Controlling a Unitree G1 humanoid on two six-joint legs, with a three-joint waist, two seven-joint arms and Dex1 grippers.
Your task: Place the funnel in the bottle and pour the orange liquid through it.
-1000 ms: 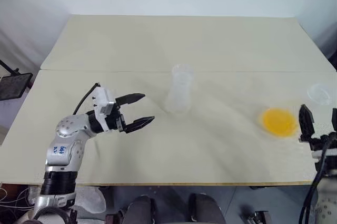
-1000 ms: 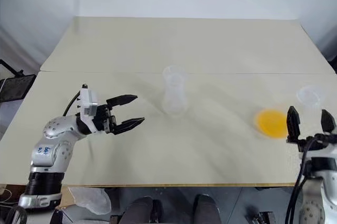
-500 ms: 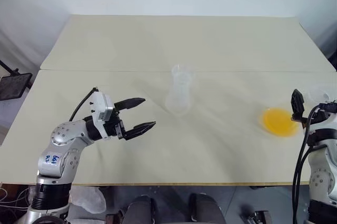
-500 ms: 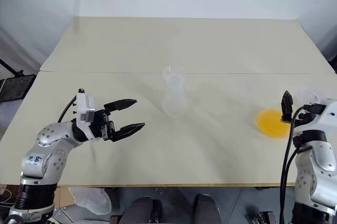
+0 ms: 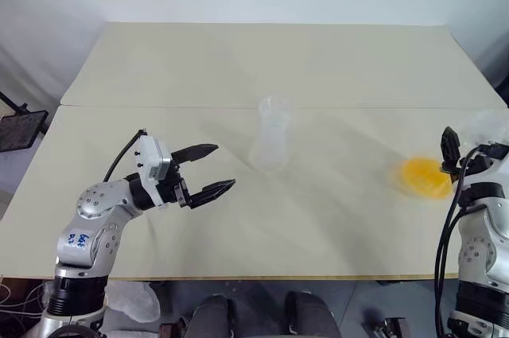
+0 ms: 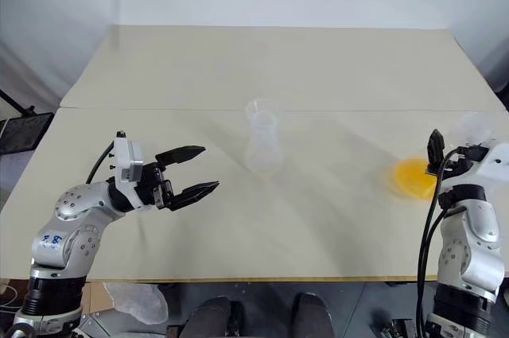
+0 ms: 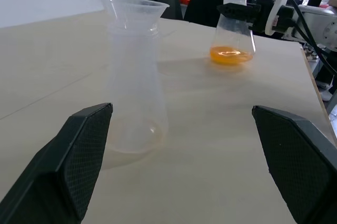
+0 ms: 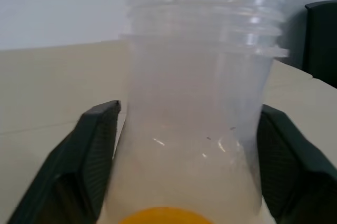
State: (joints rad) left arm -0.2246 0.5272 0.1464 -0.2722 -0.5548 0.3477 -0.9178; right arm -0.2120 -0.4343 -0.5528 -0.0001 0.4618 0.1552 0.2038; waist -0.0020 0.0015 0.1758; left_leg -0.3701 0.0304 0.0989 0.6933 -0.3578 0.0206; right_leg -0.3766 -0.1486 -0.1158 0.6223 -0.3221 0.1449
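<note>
Moved since the earlier frame: right gripper (image 5: 468, 151) has been brought forward to the orange flask (image 5: 477, 147) at the table's (image 5: 238, 60) right edge, and the flask looks nudged but still upright.

Head views: the funnel (image 5: 274, 107) is already seated in the bottle (image 5: 270, 151) at table centre. The orange liquid (image 5: 425, 176) is pooled in the flask's base, well apart from the bottle. Left gripper (image 5: 224, 165) is held near the bottle's left side, jaws wide apart, nothing held.

Left wrist view: the flared funnel rim is seen on the bottle's neck; black jaws are seen at the orange flask's neck beyond.

Right wrist view: jaws are closed onto the flask below its threaded rim, pads (image 8: 97, 150) against the wall on both sides.

Handling, judged: the flask is light, thin-walled, smooth and likely slippery, with liquid that will slosh. It is best taken under the thread ridge, as here. The empty bottle with funnel would tip easily and is best steadied low on its body.
</note>
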